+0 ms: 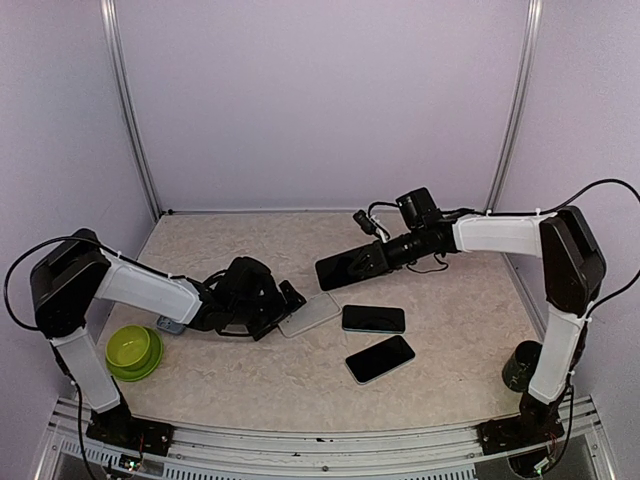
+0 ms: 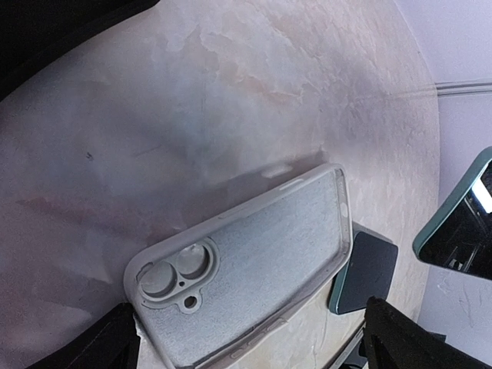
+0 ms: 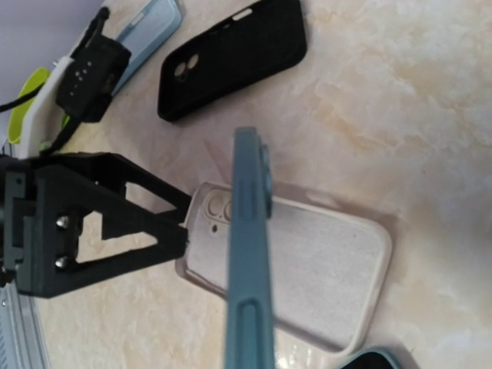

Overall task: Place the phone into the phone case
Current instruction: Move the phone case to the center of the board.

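- Case: pale, flat on the table, open side up, camera cutout at the end towards your left gripper
- Left gripper: low at the case's camera end, jaws spread wide with one finger on either side of that end, gripping nothing; you can't tell whether the fingers touch the case
- Right gripper: clamped on the phone
- Phone: teal-edged, dark screen, up in the air just above and beyond the case, not in it; your right wrist camera sees it edge-on over the case's camera end
- Second phone: flat, just right of the case, touching it or nearly so
- Third phone: flat, right of the case and nearer the arm bases
- Bowl: green, well left of the case
- Black case and blue case: flat, left of the case past the left gripper
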Controlling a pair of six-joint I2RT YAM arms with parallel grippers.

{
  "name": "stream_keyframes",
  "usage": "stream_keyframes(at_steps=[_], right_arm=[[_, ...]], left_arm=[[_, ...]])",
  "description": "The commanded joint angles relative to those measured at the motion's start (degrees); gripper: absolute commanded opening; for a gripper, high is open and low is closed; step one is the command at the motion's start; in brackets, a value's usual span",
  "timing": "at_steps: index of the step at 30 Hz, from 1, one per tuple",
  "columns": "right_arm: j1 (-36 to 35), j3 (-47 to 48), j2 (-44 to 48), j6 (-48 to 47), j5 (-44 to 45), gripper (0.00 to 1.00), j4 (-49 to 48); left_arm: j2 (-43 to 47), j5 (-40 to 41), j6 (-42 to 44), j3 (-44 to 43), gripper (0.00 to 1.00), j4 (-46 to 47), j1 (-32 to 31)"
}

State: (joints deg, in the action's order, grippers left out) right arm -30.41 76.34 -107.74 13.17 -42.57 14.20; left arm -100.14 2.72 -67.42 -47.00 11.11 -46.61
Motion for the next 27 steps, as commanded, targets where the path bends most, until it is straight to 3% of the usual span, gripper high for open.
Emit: stream_keyframes(at_steps=[1, 27], right_arm=[[0.9, 2.0, -1.3, -0.8, -0.7, 0.0, 0.2], [1.7, 8.0, -11.1, 3.5, -9.8, 0.0, 5.1]], left_arm=[[-2.0, -0.3, -0.3, -2.5, 0.99, 1.4, -0.3], [-7.6, 4.0, 4.6, -9.0, 0.99, 0.2, 1.2]])
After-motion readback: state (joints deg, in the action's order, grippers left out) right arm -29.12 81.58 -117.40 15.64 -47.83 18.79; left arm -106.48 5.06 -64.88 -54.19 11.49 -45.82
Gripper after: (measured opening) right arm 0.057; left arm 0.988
